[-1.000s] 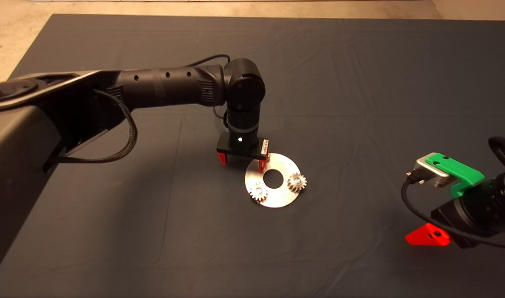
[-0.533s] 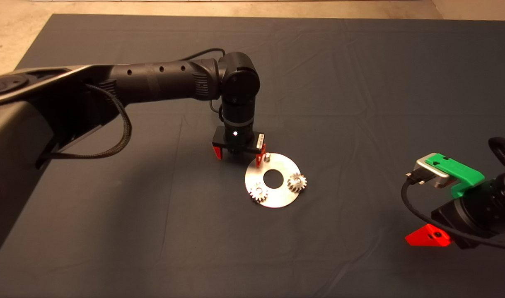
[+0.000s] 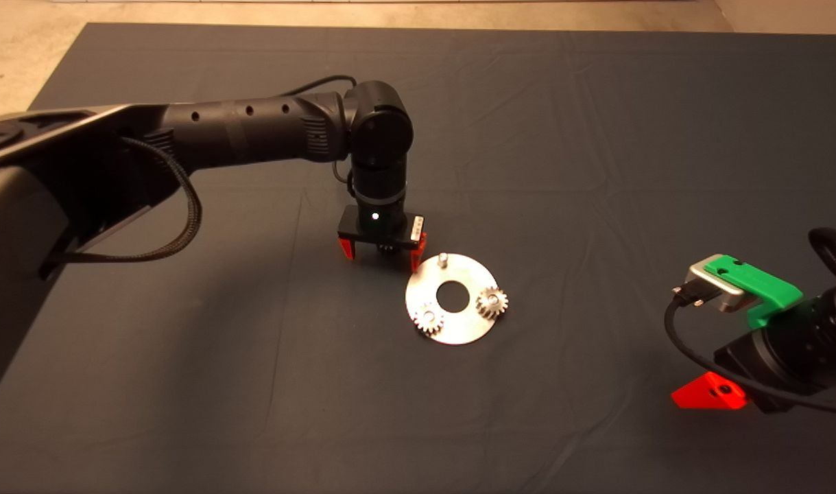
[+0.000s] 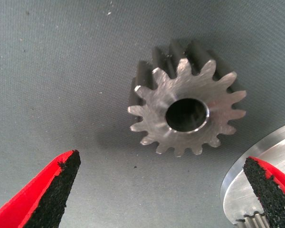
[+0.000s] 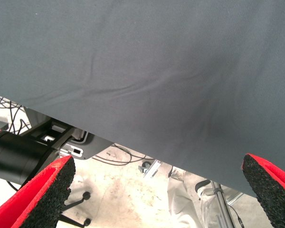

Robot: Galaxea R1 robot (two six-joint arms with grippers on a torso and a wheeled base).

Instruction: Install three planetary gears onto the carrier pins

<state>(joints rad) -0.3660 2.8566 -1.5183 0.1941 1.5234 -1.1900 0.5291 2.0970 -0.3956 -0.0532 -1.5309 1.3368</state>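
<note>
Left gripper: over the mat, just beside the disc's far-left edge, pointing straight down. Fingers spread wide apart, released, nothing between the pads.
Third gear: lies flat on the mat, loose, between the two spread fingers in the left wrist view and touching neither. Dark centre hole faces up. It sits just off the disc's rim, apart from it by a narrow strip of mat. In the head view the gripper body hides it.
Disc: flat on the mat near the middle, large central hole open. Its edge shows in the left wrist view next to one finger pad.
Gear on near-left pin: seated flat on the disc, pin tip visible in its bore.
Gear on right pin: seated likewise, teeth overhanging the disc's rim slightly.
Bare pin: upright at the disc's far edge, no gear on it, just beside the left gripper's right-hand finger.
Right gripper: parked at the lower right edge of the mat, well apart from the disc. Fingers wide apart, released, holding nothing; its wrist view shows the mat and the floor beyond it.
</note>
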